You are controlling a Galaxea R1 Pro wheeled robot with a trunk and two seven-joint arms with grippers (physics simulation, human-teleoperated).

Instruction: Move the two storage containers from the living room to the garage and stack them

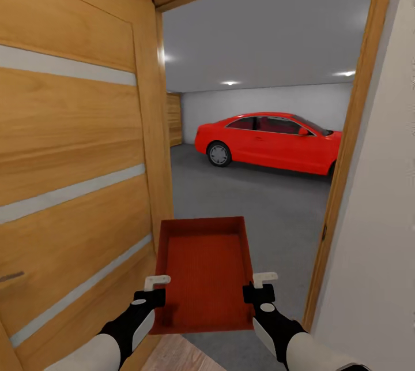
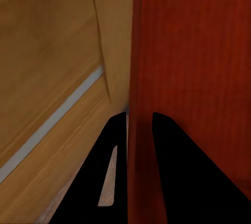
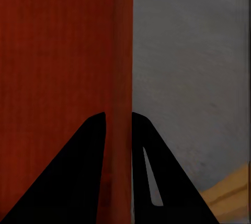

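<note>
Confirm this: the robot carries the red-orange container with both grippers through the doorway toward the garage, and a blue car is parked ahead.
Wrong on one count: the car is red, not blue, as the head view shows. The rest holds: the left gripper and right gripper both hold the container at the doorway.

Open wooden door [image 1: 69, 175], grey concrete floor [image 1: 253, 198], red car [image 1: 268, 141], white walls, ceiling spotlights [image 1: 229, 82]
</note>
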